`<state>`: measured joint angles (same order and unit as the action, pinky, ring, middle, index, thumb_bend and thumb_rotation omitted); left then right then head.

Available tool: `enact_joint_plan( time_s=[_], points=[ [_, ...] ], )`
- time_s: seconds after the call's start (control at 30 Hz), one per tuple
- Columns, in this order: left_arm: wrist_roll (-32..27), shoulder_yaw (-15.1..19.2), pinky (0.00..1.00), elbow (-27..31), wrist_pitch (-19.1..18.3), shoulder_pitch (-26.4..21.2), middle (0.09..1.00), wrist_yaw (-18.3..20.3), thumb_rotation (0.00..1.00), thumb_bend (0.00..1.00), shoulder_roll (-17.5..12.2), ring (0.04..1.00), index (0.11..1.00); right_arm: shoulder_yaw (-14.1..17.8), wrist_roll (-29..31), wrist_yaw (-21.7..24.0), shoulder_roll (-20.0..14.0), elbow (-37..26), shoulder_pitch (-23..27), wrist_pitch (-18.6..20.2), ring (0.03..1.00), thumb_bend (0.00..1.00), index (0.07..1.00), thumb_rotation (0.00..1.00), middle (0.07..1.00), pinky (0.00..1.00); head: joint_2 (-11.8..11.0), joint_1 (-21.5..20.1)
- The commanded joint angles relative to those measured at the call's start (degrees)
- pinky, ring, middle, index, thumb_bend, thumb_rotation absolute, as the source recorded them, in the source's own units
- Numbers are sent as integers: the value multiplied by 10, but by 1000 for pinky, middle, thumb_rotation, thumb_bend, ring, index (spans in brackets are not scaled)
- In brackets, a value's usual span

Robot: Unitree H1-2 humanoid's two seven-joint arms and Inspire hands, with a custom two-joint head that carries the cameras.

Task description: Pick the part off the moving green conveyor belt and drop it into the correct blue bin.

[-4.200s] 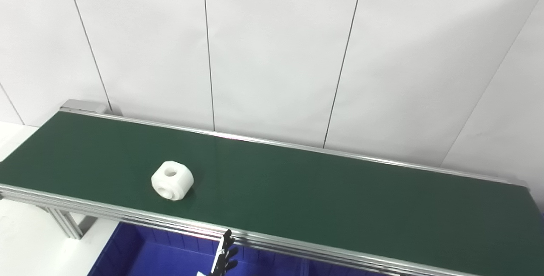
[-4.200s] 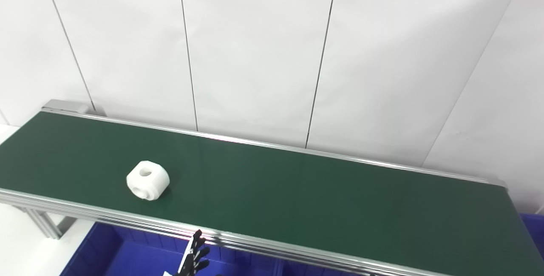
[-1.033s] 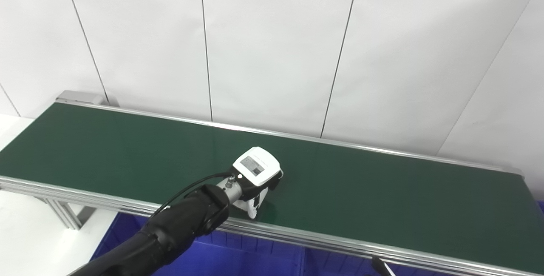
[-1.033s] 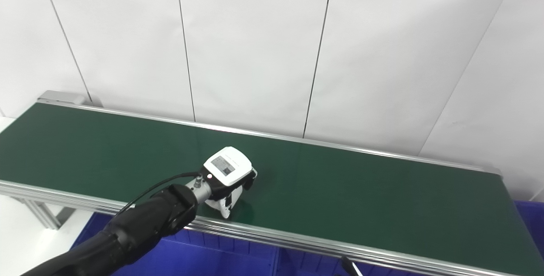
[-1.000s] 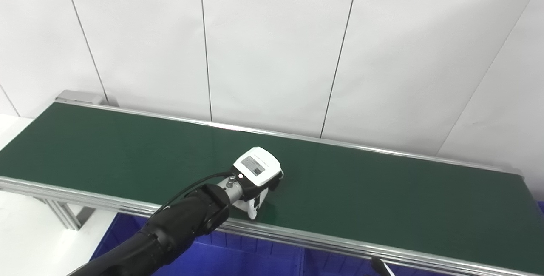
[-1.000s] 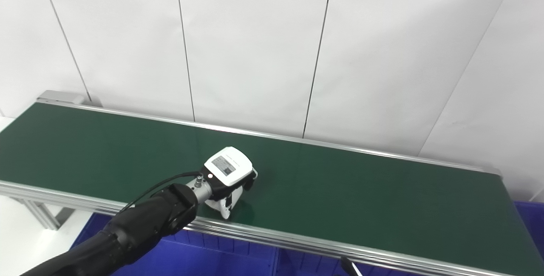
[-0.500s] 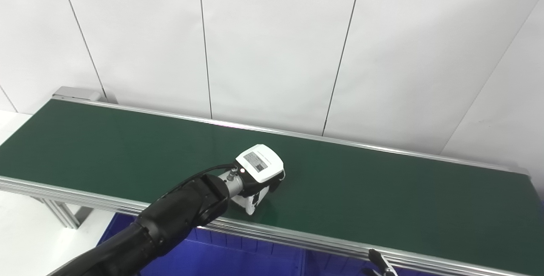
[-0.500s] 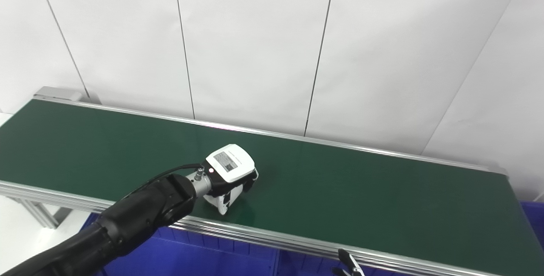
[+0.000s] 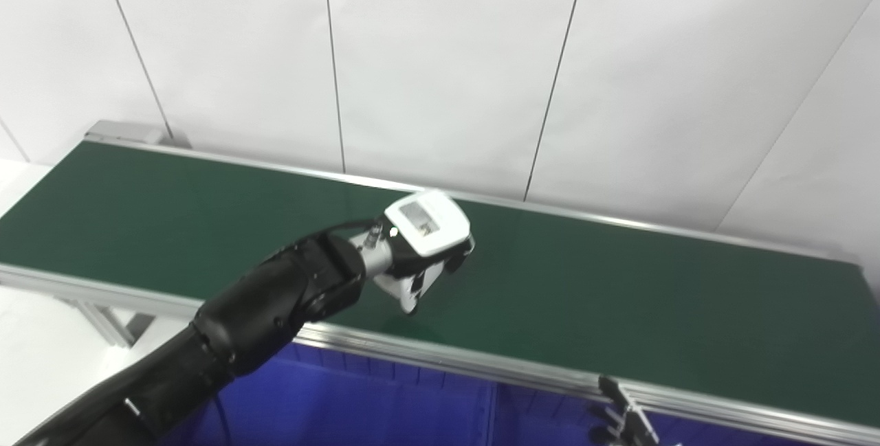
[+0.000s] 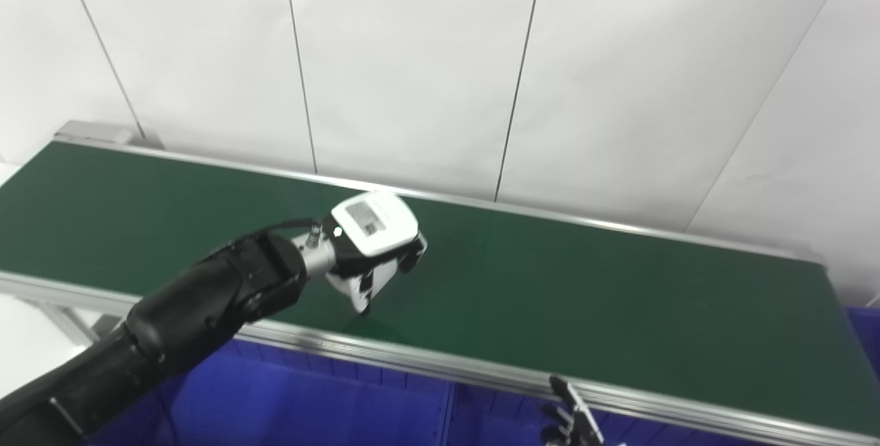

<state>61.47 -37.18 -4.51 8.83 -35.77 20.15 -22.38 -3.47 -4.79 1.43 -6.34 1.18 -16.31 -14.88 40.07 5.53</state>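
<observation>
White part (image 9: pixel 405 286) gripped in left hand (image 9: pixel 423 243), just above green belt (image 9: pixel 619 308). Right hand (image 9: pixel 622 422) below belt's near rail, fingers apart, empty.

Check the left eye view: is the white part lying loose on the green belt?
No: the left hand is closed around the white part and holds it above the green belt.

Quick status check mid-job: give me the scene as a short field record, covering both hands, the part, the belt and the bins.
left robot hand: over the belt, fingers closed around the white plastic part, mostly hidden beneath it
part height: appears lifted clear of the belt
right robot hand: low at the frame's bottom edge, fingers apart, holding nothing
green conveyor belt: nothing else on it
blue plastic bin: below the belt's near rail
</observation>
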Motion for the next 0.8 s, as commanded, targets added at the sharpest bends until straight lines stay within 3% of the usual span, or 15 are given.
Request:
enact_joint_plan(
  time_s=[0.0,0.13,0.33,0.43,0.57,0.77],
  points=[
    [-1,13,490,26,3,-6,455,16,0,525,-15,434,499,7,12,9,-8,-23,7,8,841,908,910,923,932,761,6,8],
    [-2,19,415,62,6,15,409,55,0,522,-26,353,505,9,19,18,-19,-27,11,13,846,922,915,927,934,759,19,22],
    [0,33,417,118,8,56,434,104,0,525,-36,380,501,19,40,33,-33,-36,15,21,842,928,906,918,932,766,31,61],
    [7,38,471,134,2,76,444,138,0,525,-37,410,499,24,54,41,-39,-34,18,16,840,902,903,907,924,771,31,75],
    [31,43,485,135,15,98,472,138,0,526,-46,424,493,27,58,48,-43,-21,26,6,843,917,907,924,926,770,26,93],
    [44,56,438,147,26,122,427,145,0,521,-64,354,512,26,69,55,-40,-20,30,10,840,933,898,903,918,757,29,90]
  ],
)
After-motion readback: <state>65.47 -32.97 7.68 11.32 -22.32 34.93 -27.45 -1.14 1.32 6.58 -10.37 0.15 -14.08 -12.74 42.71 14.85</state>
